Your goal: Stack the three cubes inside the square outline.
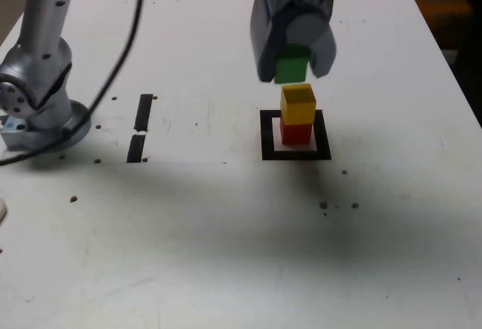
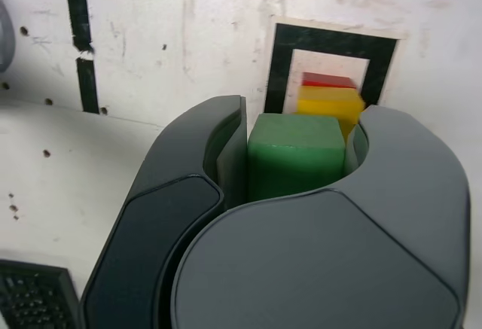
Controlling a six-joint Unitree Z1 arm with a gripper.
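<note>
I had the gripper clamped on the green cube, its two jaws pressing the cube's opposite side faces, and it hung just above the half-built stack without touching it. In the exterior view the yellow cube sat on the red cube, and both stood inside the square outline, right of the table's middle and well apart from the two short black tape strips on the exterior view's left. From the wrist view the green cube filled the gap between the jaws, with the yellow cube and a sliver of the red cube showing beyond it, inside the black frame; they looked slightly off to one side of my cube, so I judged the alignment was not quite settled. I took these blocks to be light, rigid and smooth-sided, the sort that slide if nudged, so a hold on flat side faces near the middle seemed right, with the underside left free to land. The yellow cube also looked a touch turned on the red one, and I reckoned a skewed or hard set-down could topple the little tower. The arm's base stood at the far left, clear of the work.
</note>
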